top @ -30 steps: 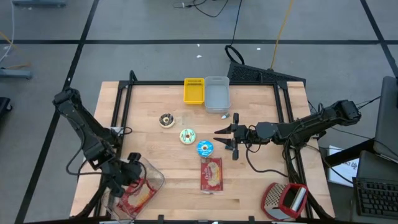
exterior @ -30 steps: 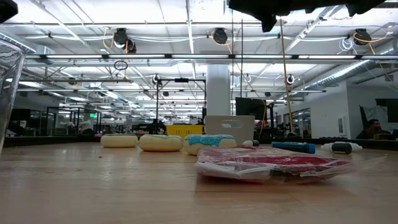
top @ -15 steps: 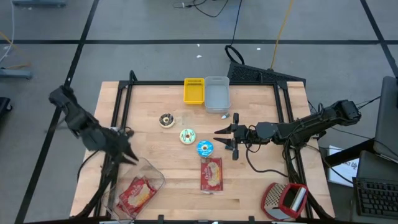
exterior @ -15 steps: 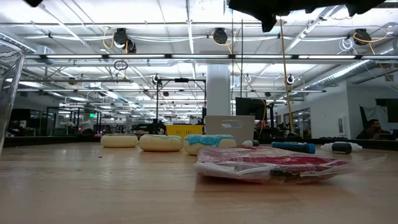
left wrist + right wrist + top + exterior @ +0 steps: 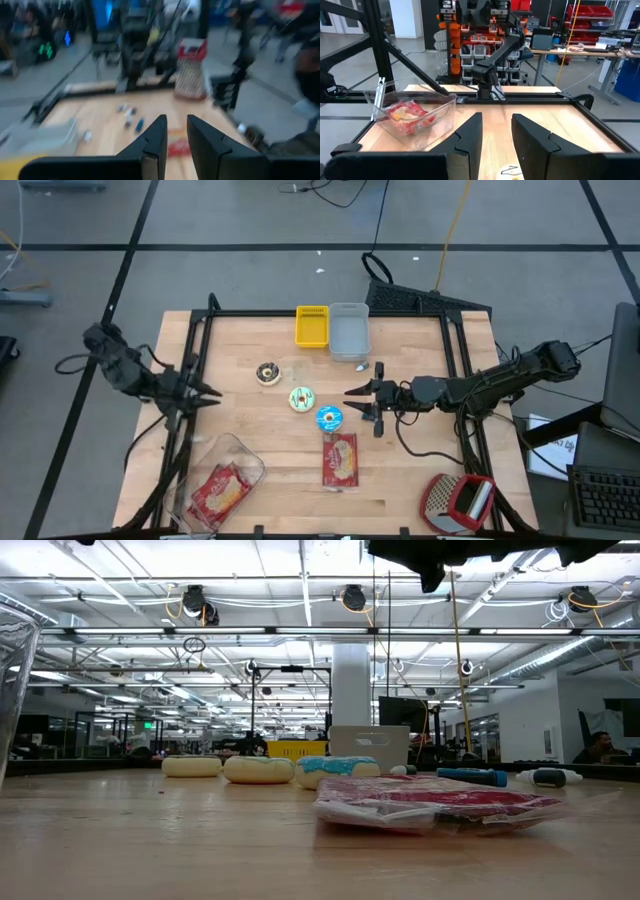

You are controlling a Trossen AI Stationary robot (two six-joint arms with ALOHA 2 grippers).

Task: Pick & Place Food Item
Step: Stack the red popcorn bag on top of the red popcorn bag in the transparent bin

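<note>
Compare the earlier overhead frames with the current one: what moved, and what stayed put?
The left end effector has risen off the clear container at the table's near left corner and swung away to the left edge, holding nothing; its fingers stand slightly apart. The red packet stays inside the container. The right end effector, the three donuts and the wrapped packet are unchanged.

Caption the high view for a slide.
Three donuts and a red packet on the table, right gripper beside them, left gripper near the table's left edge.
</note>
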